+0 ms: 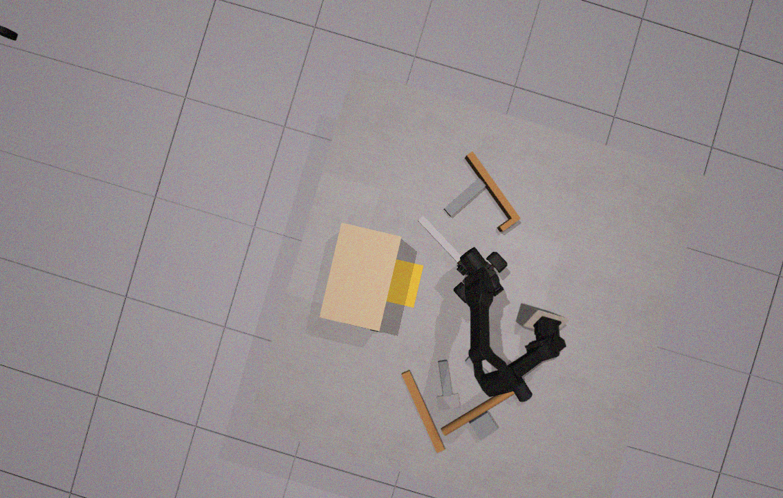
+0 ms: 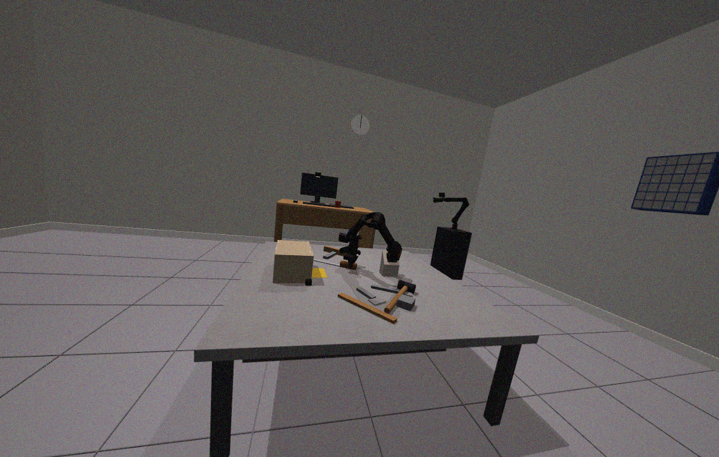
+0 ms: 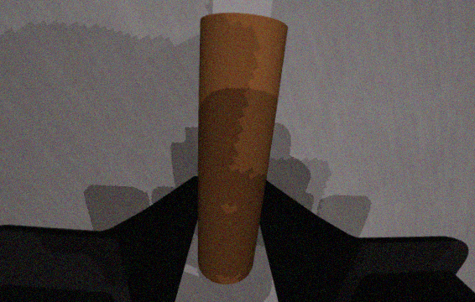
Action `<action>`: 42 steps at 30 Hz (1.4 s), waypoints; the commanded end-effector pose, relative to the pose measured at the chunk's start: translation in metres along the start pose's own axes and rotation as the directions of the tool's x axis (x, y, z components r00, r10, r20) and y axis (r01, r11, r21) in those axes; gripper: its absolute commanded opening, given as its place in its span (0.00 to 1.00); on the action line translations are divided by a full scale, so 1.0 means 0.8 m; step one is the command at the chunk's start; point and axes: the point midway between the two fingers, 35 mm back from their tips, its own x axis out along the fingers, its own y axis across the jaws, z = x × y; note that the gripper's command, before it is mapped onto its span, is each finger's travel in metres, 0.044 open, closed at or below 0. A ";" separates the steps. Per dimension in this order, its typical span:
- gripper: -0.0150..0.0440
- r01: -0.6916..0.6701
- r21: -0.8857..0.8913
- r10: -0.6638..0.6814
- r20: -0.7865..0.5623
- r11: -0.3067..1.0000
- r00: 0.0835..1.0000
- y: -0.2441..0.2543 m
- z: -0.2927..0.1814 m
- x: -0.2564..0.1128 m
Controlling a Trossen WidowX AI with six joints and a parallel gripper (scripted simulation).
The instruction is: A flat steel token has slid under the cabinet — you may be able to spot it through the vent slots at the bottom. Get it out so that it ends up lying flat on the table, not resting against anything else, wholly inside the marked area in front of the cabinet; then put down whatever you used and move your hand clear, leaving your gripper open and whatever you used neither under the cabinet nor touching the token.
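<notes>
The tan cabinet [image 1: 360, 277] [image 2: 293, 262] stands on the table. The yellow marked area [image 1: 416, 286] [image 2: 320, 273] lies along its front, partly in shadow. No token is seen in any view; the space under the cabinet is hidden. My gripper [image 1: 463, 262] [image 3: 229, 184] is shut on the brown round handle [image 3: 239, 122] of a tool. The tool's long flat pale blade [image 1: 438, 236] [image 3: 242, 6] points away from the arm, its tip in front of the cabinet's far corner, outside the yellow area and clear of the cabinet. Whether it touches the table I cannot tell.
A brown L-shaped stick [image 1: 493, 187] and a grey bar [image 1: 463, 198] lie beyond the gripper. On the near side lie a straight brown stick [image 1: 422, 411] [image 2: 366, 308], a black-headed mallet [image 2: 396, 299], a grey T-shaped piece [image 1: 445, 379] and a grey block [image 1: 485, 426] [image 2: 406, 303].
</notes>
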 end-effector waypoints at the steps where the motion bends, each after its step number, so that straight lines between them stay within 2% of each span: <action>1: 0.25 -0.006 -0.003 0.006 0.005 1.000 1.000 0.010 -0.002 -0.002; 42: 0.25 -0.007 0.004 0.007 0.004 1.000 1.000 0.043 -0.010 -0.002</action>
